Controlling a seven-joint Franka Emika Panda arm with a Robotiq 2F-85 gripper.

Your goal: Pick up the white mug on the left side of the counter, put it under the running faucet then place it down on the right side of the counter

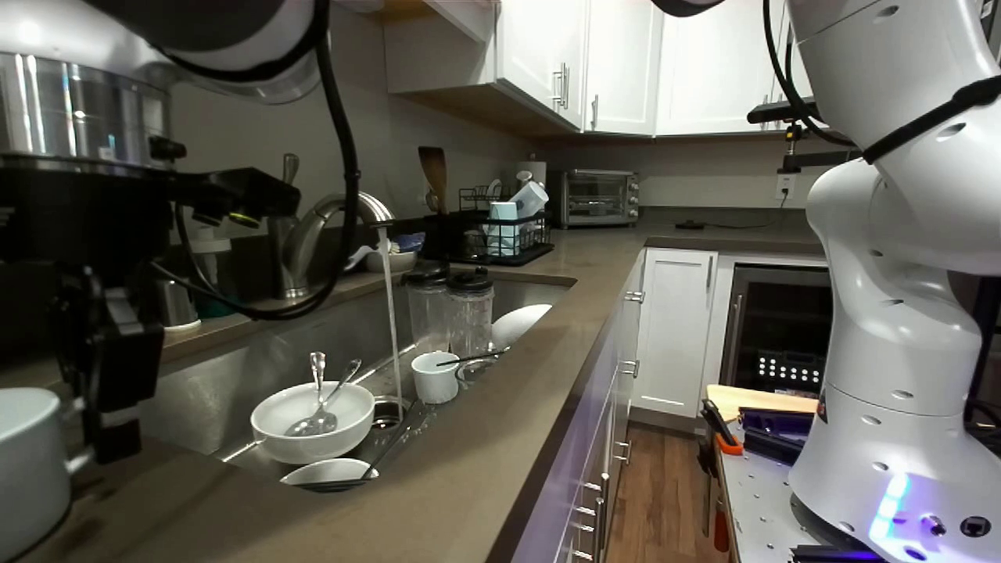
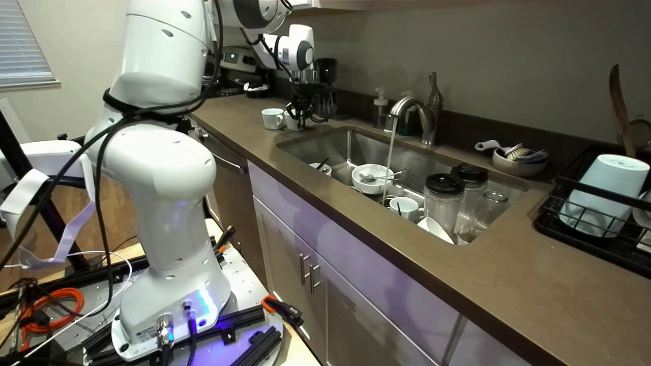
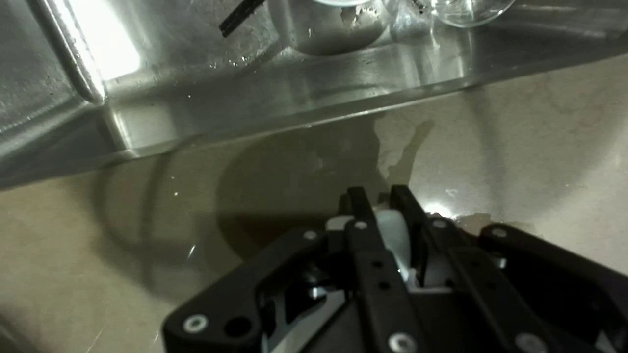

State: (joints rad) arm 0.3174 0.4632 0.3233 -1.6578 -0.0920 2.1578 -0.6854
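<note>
The white mug [image 1: 27,469] stands upright at the left end of the brownish-grey counter [image 1: 500,453], partly cut off by the frame edge. In an exterior view the mug [image 2: 292,121] is partly hidden behind my gripper [image 2: 301,121], close beside another white mug [image 2: 272,119]. My gripper [image 1: 117,442] points down at the mug's handle. In the wrist view the gripper's fingers [image 3: 379,190] are close together on the pale handle [image 3: 395,238]. The mug touches the counter. The silver faucet [image 1: 301,246] runs water into the sink; the faucet also shows in an exterior view [image 2: 428,122].
The steel sink [image 2: 320,145] holds a white bowl with spoons [image 2: 373,179], a small white cup [image 1: 435,378] and lidded clear jars [image 2: 443,203]. Soap bottles [image 2: 380,107] stand behind the sink. A black dish rack [image 2: 585,213] and a small bowl with brushes [image 2: 519,161] lie beyond it.
</note>
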